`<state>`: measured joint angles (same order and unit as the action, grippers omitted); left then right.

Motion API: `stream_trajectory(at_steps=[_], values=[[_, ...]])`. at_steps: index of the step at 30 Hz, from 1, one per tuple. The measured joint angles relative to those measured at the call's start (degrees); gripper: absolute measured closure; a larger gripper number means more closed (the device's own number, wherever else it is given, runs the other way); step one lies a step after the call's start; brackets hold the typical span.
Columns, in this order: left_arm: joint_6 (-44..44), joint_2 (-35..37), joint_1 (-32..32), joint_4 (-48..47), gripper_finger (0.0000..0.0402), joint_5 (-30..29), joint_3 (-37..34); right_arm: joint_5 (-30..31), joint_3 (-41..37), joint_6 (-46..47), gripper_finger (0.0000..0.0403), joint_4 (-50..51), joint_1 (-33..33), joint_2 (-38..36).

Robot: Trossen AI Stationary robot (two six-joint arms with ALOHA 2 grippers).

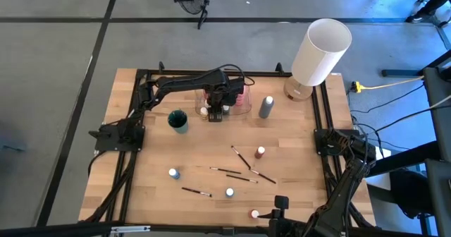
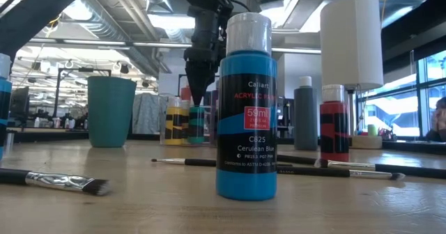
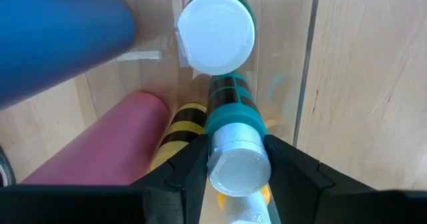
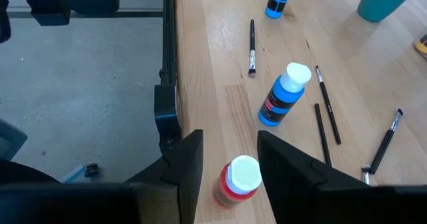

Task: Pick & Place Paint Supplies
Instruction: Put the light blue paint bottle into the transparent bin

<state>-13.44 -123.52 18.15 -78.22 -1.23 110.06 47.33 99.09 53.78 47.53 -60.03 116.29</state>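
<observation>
One blue bottle [image 2: 246, 105] labelled "Acrylic, 59ml, C825 Cerulean Blue", left tool [image 3: 233, 159] gripping green bottle [image 3: 232, 127], right tool [image 4: 230, 154] open.

On the bench [image 1: 141, 166], the left pincer [image 1: 215, 113] hangs over a clear tray [image 1: 243, 108], just beside the teal cup [image 1: 178, 120]; a grey bottle [image 1: 266, 106] stands beyond the tray, most brushes [image 1: 239, 156] lie close together
</observation>
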Motion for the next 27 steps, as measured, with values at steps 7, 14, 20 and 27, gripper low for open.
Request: stream_trajectory(at_steps=[7, 14, 20, 27], values=[[0.62, -0.02, 0.00, 0.02, 0.0263, -0.20, -0.02, 0.00, 0.00, 0.00, 0.0259, 0.00, 0.02, 0.00], [0.64, -0.02, 0.00, 0.02, 0.0263, -0.32, -0.02, -0.01, 0.00, 0.00, 0.0259, -0.02, 0.01, 0.00], [0.32, -0.02, 0.00, 0.78, 0.0263, -0.34, -0.02, -0.02, 0.00, -0.01, 0.0259, -0.04, 0.00, 0.00], [0.23, -0.02, 0.00, 2.15, 0.0263, -0.38, -0.02, -0.12, 0.00, 0.00, 0.0259, -0.20, 0.00, 0.00]])
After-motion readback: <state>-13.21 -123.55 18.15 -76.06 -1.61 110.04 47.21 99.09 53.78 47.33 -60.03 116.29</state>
